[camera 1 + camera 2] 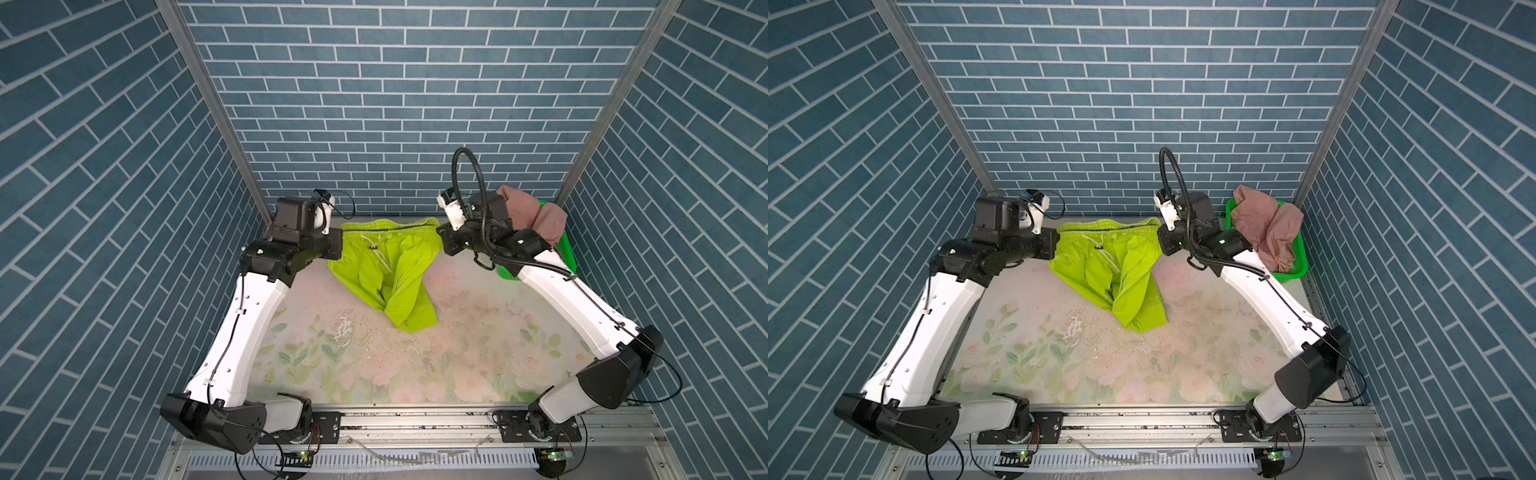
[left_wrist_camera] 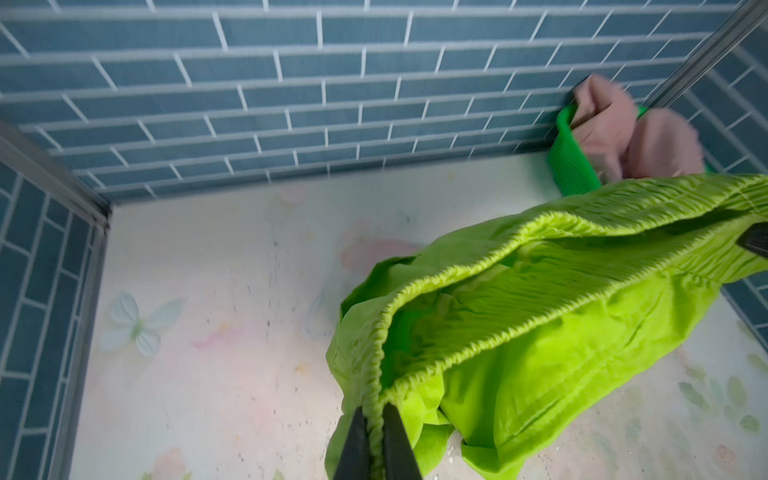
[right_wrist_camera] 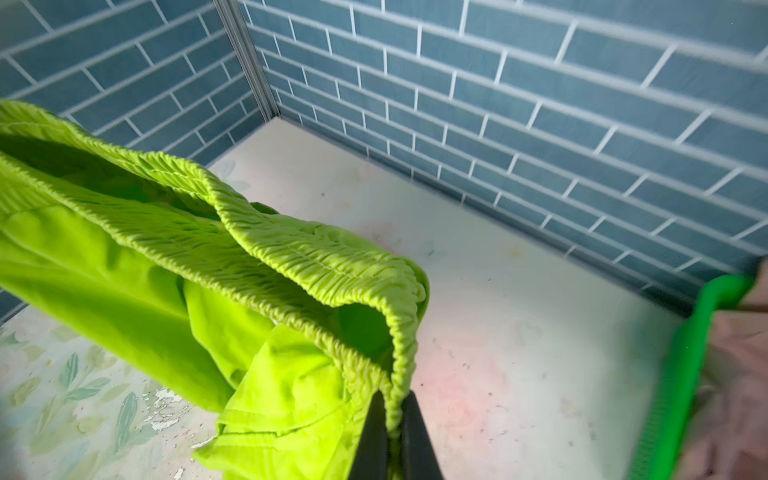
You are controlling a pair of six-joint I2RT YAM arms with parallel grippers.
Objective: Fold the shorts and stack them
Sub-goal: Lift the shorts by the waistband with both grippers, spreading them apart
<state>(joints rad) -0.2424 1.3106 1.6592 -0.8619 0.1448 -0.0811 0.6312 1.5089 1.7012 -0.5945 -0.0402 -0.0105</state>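
The lime-green shorts hang stretched between my two grippers near the back of the table, with the white drawstring facing the front. The legs droop onto the floral tabletop. My left gripper is shut on one end of the gathered waistband. My right gripper is shut on the other end. In both top views the left gripper and right gripper sit at the waistband's two corners. The dusty-pink shorts lie heaped in the green basket at the back right.
Blue brick-pattern walls close in the table at the back and both sides. The basket stands right behind my right arm, in the back right corner. A scuffed white patch marks the tabletop in front of the hanging legs.
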